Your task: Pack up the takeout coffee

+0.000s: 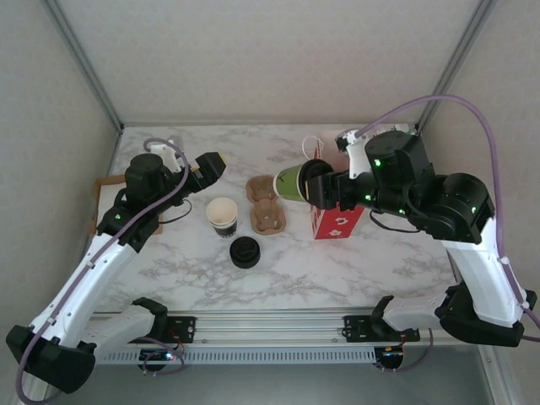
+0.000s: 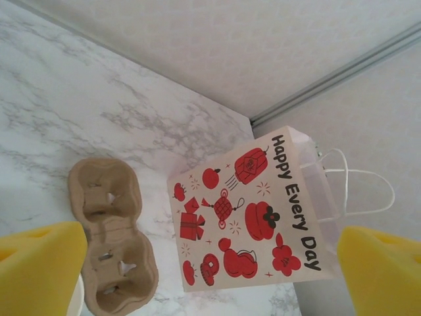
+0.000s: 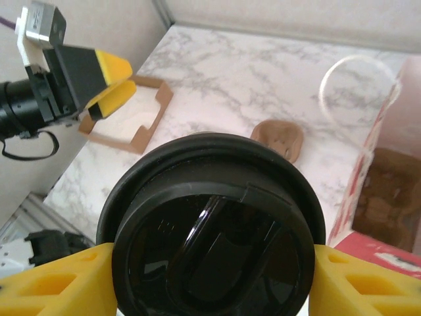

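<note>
The takeout coffee (image 1: 293,182) is an olive-green paper cup with a black lid (image 3: 214,243). It hangs tipped on its side above the table. My right gripper (image 1: 319,186) (image 3: 210,280) is shut on it just below the lid, with a yellow finger (image 3: 59,283) on each side and the lid facing the wrist camera. A paper bag (image 1: 337,222) (image 2: 250,210) with red prints stands right beside and below the cup, its brown inside (image 3: 388,197) showing at the right. My left gripper (image 1: 207,169) (image 2: 210,283) hovers open over the table's left side, holding nothing.
A brown pulp cup carrier (image 1: 266,203) (image 2: 112,237) lies left of the bag. A lidless cup (image 1: 222,215) and a loose black lid (image 1: 245,251) sit nearer the front. A flat cardboard tray (image 1: 97,198) (image 3: 125,125) lies at the left edge. The bag's white handle (image 2: 355,191) sticks out.
</note>
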`<state>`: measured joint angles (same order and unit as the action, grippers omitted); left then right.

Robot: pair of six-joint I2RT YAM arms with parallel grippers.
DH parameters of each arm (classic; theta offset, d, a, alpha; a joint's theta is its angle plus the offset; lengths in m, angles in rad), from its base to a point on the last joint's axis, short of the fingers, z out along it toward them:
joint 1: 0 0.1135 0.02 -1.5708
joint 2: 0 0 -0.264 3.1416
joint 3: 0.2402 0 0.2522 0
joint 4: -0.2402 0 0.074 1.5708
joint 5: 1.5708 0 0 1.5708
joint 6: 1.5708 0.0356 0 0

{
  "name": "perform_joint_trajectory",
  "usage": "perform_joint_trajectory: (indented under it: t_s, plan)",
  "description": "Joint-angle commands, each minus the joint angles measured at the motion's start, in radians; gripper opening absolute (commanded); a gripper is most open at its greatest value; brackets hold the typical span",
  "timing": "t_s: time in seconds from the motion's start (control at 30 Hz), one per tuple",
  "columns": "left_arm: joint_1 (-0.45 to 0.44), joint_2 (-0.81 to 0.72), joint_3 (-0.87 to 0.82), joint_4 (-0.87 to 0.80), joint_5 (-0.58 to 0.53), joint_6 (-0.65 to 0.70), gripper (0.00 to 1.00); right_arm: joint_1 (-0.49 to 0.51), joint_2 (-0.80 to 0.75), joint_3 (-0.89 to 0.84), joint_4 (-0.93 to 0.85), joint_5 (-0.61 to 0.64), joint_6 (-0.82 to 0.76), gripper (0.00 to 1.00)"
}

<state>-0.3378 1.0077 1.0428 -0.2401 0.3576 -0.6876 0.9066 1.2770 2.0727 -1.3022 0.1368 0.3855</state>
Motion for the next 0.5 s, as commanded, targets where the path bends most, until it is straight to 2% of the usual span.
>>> perform_joint_trajectory:
  t_s: [0.0,0.47]
  plan:
    - [-0.019,0.029,0.045,0.055,0.060,0.019,0.96,-0.030,0.018,0.060,-0.042,0.079,-0.044,0.66]
    - [-0.234,0.243,0.202,0.188,0.092,0.010,0.94,-0.090,0.012,0.139,-0.118,0.283,-0.043,0.66]
